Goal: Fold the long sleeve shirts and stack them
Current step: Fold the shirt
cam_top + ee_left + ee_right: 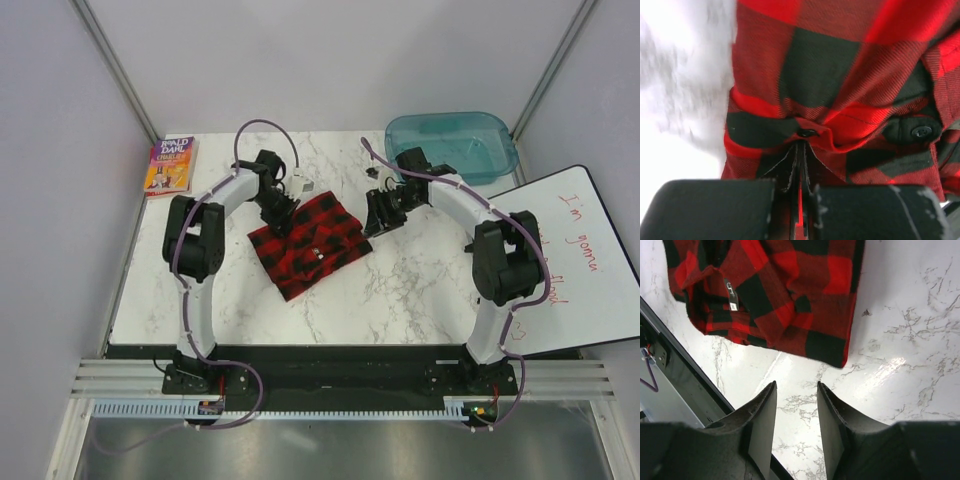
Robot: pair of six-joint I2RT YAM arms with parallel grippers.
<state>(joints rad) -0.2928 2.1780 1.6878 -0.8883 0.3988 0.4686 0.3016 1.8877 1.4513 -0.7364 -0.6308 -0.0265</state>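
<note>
1. A soft red-and-black buffalo-check long sleeve shirt lies folded into a compact, tilted rectangle in the middle of the white marble-patterned counter, between the two arms.
2. The left claw sits at the shirt's far left edge. In the left wrist view the left claw has its fingers together, clamped on a puckered fold of the plaid cloth just below a small black button; a second black button shows to the right.
3. The right claw hangs just beside the shirt's right edge, not touching it.
4. In the right wrist view the right claw has its fingers apart, with only bare counter showing between them. The shirt lies beyond the fingertips, with a small grey label on one fold.
5. A colourful paperback book rests at the far left corner of the counter.
6. A translucent teal plastic tub stands at the far right.
7. A white whiteboard with red handwriting lies along the right side.
</note>
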